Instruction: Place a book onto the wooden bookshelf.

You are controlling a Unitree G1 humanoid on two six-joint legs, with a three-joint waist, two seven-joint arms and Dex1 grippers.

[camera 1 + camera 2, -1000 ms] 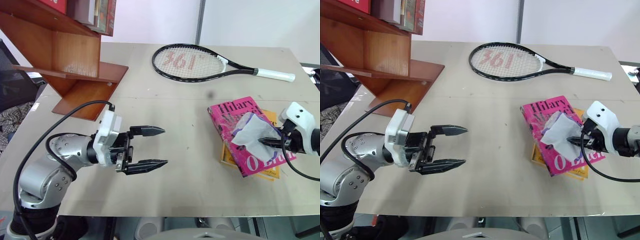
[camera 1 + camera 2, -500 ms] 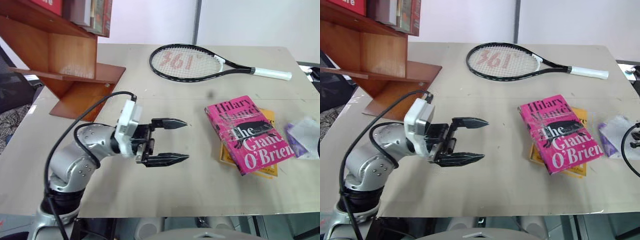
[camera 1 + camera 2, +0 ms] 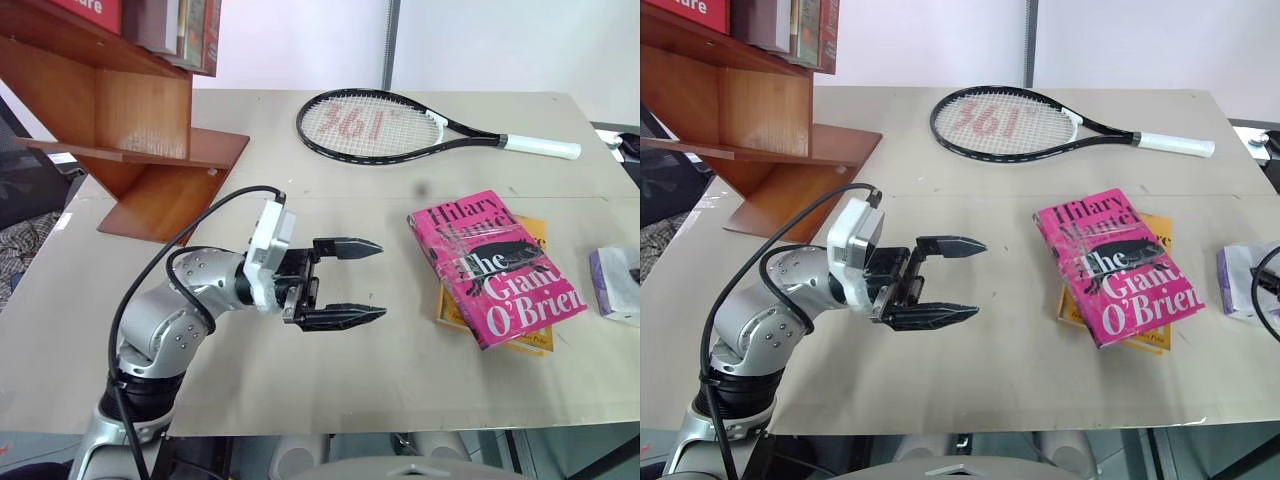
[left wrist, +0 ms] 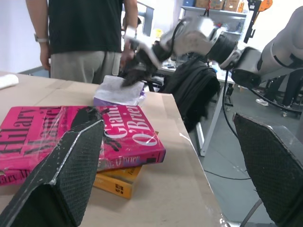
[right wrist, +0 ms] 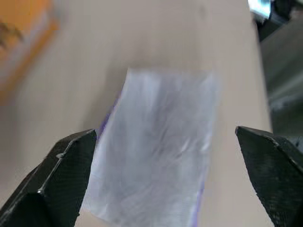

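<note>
The left gripper (image 3: 360, 281) hovers above the middle of the bench (image 3: 330, 390) with its fingers spread wide, empty, pointing toward the book (image 3: 493, 266). The right gripper (image 5: 165, 189) also stands wide and empty over a pale tissue packet (image 5: 158, 146) at the bench's right edge. The pink book lies flat on a yellow-orange book (image 3: 520, 340), well apart from the wooden bookshelf (image 3: 120, 110) at the far left corner; a tennis racket (image 3: 380, 125) lies beyond.

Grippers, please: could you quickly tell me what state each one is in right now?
Left gripper: open, holding nothing, above the table.
Right gripper: open, holding nothing, over the tissue packet.
</note>
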